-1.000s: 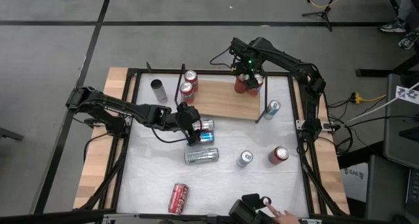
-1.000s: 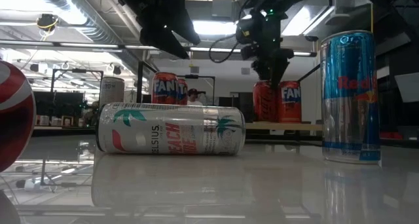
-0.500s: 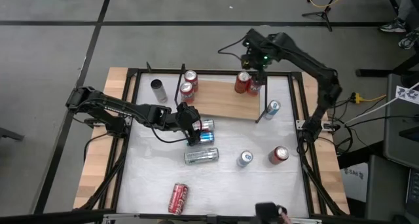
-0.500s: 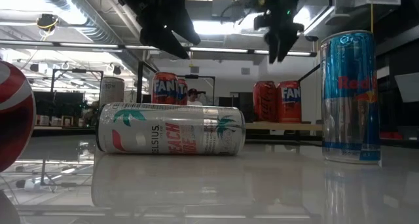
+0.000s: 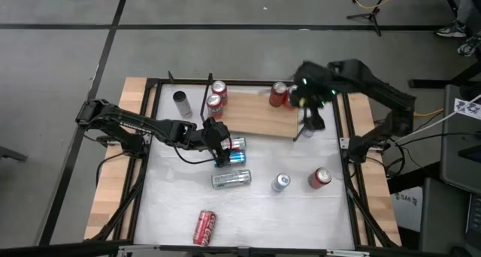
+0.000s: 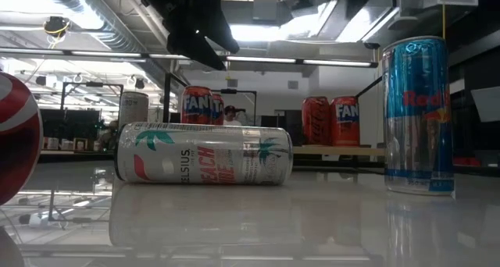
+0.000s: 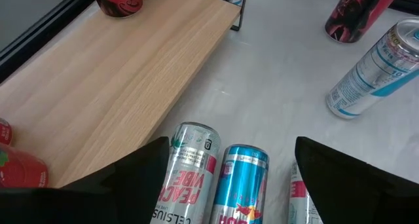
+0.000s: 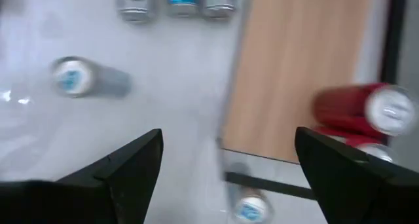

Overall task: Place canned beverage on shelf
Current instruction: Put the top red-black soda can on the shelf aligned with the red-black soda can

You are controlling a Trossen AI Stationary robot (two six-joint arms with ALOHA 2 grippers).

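Note:
The light wooden shelf (image 5: 255, 116) lies at the table's far middle. Two Fanta cans (image 5: 216, 95) stand upright on its left end and two red cans (image 5: 284, 95) on its right end. My right gripper (image 5: 312, 120) hangs open and blurred above the shelf's right end, holding nothing (image 8: 226, 142). My left gripper (image 5: 222, 148) hovers open over lying cans beside the shelf's near edge: a Celsius can (image 7: 186, 178) and a blue can (image 7: 239, 185) lie below its fingers, untouched. In the low view the left gripper (image 6: 195, 33) hangs well above the table.
A lying Celsius can (image 5: 231, 179), an upright blue-topped can (image 5: 280, 182), a red can (image 5: 320, 177) and a lying red can (image 5: 204, 225) are spread over the white table. A grey can (image 5: 182, 101) stands left of the shelf. A black frame (image 5: 150, 122) borders the table.
My right gripper has risen from the two red cans on the shelf's right end, out of the low view, and swung toward the table's right and near side, still open. The red cans stay upright on the shelf.

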